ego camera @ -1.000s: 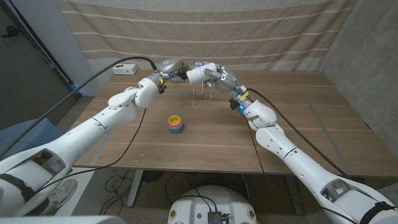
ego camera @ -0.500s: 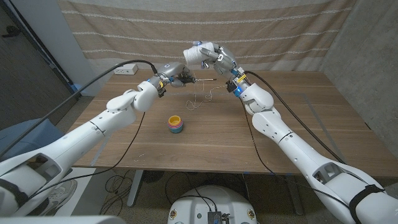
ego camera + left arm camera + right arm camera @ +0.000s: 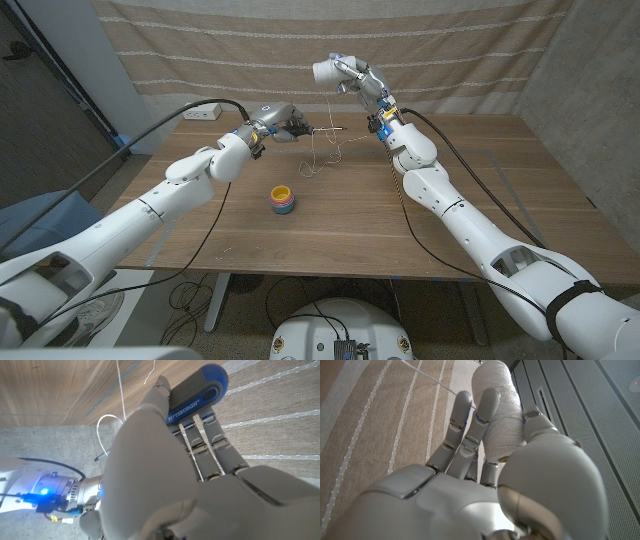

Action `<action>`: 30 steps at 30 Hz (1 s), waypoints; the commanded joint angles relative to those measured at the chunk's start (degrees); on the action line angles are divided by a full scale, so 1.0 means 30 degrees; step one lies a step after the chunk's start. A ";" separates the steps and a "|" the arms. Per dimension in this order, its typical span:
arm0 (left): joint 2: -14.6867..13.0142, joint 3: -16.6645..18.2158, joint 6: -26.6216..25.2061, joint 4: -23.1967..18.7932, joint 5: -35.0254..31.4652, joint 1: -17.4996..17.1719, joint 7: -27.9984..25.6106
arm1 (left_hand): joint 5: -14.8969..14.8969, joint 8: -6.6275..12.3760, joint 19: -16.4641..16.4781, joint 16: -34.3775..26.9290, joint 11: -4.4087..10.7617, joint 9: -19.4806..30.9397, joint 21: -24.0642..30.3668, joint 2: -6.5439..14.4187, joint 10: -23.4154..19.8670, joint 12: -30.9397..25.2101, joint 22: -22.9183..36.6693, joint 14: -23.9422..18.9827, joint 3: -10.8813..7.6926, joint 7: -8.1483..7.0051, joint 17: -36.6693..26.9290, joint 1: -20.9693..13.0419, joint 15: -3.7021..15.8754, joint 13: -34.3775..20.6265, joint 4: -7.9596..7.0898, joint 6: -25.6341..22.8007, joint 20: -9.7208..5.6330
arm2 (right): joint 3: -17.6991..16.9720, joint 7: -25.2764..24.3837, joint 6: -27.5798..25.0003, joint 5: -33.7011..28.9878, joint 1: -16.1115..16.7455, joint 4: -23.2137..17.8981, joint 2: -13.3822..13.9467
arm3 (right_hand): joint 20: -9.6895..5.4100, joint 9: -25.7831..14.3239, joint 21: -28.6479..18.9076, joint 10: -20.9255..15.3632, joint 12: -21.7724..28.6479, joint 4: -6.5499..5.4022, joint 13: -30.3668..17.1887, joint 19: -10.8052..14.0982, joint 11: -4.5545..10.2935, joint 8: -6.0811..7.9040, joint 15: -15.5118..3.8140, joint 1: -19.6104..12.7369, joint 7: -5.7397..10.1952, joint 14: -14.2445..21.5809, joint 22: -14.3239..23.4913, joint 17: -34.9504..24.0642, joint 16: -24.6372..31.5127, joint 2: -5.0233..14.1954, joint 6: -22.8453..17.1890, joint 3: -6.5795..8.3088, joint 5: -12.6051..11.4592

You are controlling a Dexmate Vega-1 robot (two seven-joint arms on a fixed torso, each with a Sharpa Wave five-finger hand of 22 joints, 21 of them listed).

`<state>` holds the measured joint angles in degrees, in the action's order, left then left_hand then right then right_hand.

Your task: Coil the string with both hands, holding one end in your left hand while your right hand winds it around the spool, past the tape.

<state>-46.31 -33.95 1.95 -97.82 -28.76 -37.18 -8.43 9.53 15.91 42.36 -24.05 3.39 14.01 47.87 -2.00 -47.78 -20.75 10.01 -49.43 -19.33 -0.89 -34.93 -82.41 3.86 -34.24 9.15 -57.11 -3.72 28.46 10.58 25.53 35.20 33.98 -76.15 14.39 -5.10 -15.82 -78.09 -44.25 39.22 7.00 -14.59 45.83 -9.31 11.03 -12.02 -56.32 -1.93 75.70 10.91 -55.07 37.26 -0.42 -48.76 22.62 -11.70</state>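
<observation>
Wooden table (image 3: 480, 200), white string-wound spool (image 3: 325, 71)

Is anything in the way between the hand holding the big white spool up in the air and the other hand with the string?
Nothing visible blocks it. The right hand holds the spool raised above the table, and the left hand grips a blue-handled tool. Only the string hangs in the open air between them. The colourful tape roll lies lower on the table, nearer the robot.
</observation>
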 commanded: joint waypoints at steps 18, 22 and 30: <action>0.0337 0.1792 0.3122 0.1925 0.6914 -0.0025 0.2457 | 0.0118 0.0087 0.0082 -0.0057 -0.0133 0.0063 0.0659 0.3015 -0.0154 0.0175 0.0083 -0.0955 -0.0154 0.2560 -0.0010 -0.2908 0.2026 -0.0097 0.0036 -0.2730 -0.2662 | -0.1678 -0.6331 -0.1135 -0.0659 0.0362 0.4750 -0.0475 | -0.1918 -0.0043 -0.0414 -0.4578 0.2713 -0.0495 -0.6028 -0.0124 0.2783 0.0069 -0.0108 -0.3267 -0.1395 -0.0006 -0.0060 -0.0013 -0.0171 0.3358 -0.3516 0.0505 -0.0123; 0.0387 0.1777 0.3062 0.2047 0.7012 0.0150 0.2516 | 0.0118 0.0084 0.0079 -0.0055 -0.0124 0.0083 0.0666 0.3016 -0.0175 0.0182 0.0083 -0.0963 -0.0150 0.2555 -0.0017 -0.2910 0.2056 -0.0113 0.0032 -0.2718 -0.2664 | -0.1986 -0.6431 -0.0926 -0.0255 0.0755 0.5175 -0.0471 | -0.1918 -0.0030 -0.0445 -0.4584 0.2714 -0.0492 -0.6042 -0.0142 0.2781 0.0065 -0.0099 -0.3277 -0.1404 0.0002 -0.0071 -0.0014 -0.0180 0.3358 -0.3523 0.0510 -0.0125; 0.0714 0.1455 0.2797 0.2461 0.6791 0.0685 0.2503 | 0.0118 0.0065 0.0072 -0.0041 -0.0120 0.0099 0.0683 0.3010 -0.0203 0.0213 0.0085 -0.0998 -0.0151 0.2562 -0.0014 -0.2924 0.1993 -0.0137 0.0031 -0.2706 -0.2662 | -0.2671 -0.6477 -0.0276 0.0725 0.1891 0.5402 -0.0521 | -0.1912 -0.0028 -0.0548 -0.4607 0.2670 -0.0524 -0.6001 -0.0166 0.2770 0.0064 -0.0074 -0.3254 -0.1402 0.0017 -0.0102 -0.0035 -0.0202 0.3354 -0.3527 0.0507 -0.0122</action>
<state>-45.27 -29.18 10.20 -92.37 -9.99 -36.86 -1.76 9.50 15.91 42.36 -24.14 3.17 13.95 48.19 -1.88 -48.00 -20.11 10.01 -49.42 -19.48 -0.77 -34.80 -82.29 3.87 -34.39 9.34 -56.99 -3.73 22.97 -7.49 22.77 34.21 35.91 -62.09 12.96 -5.32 -15.82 -79.44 -44.25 39.22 7.00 -14.59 45.63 -9.31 10.97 -12.02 -56.32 -1.95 75.70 10.66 -55.02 36.82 -0.42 -48.78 22.61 -11.79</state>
